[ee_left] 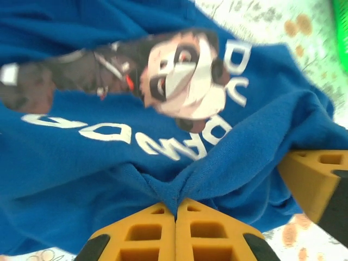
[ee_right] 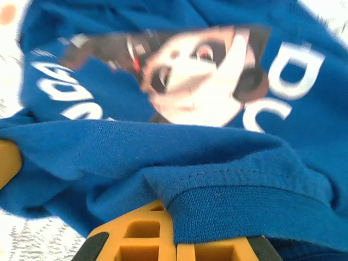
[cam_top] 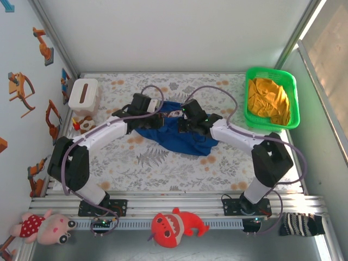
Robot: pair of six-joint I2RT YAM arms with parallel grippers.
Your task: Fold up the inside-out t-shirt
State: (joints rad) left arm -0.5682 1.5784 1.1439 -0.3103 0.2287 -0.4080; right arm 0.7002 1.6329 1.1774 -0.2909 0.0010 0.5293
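The left gripper point(ee_left: 175, 215) presses its yellow fingers together on a pinched fold of the royal-blue cloth t-shirt point(ee_left: 109, 163). The right gripper point(ee_right: 174, 220) clamps its stitched hem, probably to lift and spread it. The shirt lies bunched at the centre of the floral table point(cam_top: 163, 168), with a green plastic basket point(cam_top: 271, 70) at two o'clock.

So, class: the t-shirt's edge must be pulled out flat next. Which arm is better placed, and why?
Probably right: the right end effector is shut on the stitched hem of the t-shirt; the left end effector pinches a bunched fold.
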